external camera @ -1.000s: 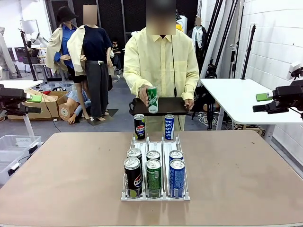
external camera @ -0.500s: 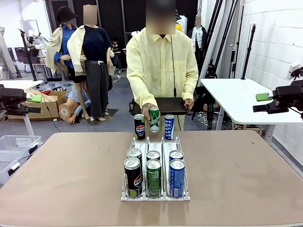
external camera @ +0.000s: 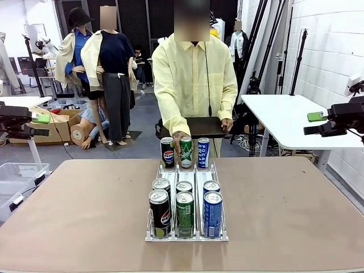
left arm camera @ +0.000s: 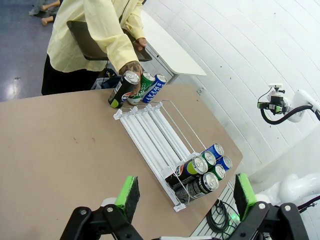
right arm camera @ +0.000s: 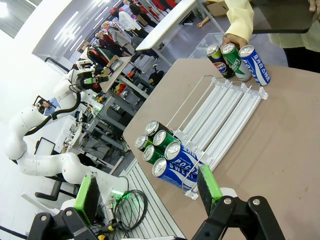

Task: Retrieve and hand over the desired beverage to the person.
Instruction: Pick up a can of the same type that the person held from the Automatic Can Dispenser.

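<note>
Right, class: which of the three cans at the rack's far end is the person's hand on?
The green can, the middle one, between the black Pepsi can and the blue Pocari can.

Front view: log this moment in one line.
person: hand at green can, rack far end | left pincer: open | right pincer: open

Person's hand [external camera: 177, 138] partly behind green can [external camera: 186, 152]
</note>
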### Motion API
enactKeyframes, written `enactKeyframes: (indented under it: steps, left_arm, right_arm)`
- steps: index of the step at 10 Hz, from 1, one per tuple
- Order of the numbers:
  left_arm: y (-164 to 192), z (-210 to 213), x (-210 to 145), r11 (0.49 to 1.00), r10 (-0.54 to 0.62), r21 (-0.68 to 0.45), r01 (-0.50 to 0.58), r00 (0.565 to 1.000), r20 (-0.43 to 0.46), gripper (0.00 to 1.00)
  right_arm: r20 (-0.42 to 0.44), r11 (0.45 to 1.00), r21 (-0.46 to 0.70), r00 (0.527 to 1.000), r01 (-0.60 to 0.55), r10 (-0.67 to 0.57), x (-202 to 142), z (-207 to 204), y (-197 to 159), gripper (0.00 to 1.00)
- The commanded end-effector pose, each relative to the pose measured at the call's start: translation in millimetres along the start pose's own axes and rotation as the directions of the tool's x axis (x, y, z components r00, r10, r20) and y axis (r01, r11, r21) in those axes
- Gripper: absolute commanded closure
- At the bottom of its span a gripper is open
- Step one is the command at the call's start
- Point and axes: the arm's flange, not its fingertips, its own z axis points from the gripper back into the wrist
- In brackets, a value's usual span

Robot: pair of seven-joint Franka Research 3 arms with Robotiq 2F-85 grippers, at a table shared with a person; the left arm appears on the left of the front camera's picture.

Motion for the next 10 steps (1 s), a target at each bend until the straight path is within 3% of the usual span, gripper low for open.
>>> enactKeyframes:
  steps: [1,10]
  left_arm:
    - [-0.7,2.4,-0.3,1.000,0.010,-0.011,-0.010,1.000,0.004,0.00]
    - [0.0,0.0,0.0,1.000,0.000,0.000,0.000,1.000,0.000,0.00]
  right_arm:
    - [0.010,1.000,0.009,1.000,0.006,-0.006,0.8,-0.2,0.3,0.00]
    - [0.010,1.000,0.009,1.000,0.006,-0.006,0.8,-0.2,0.3,0.00]
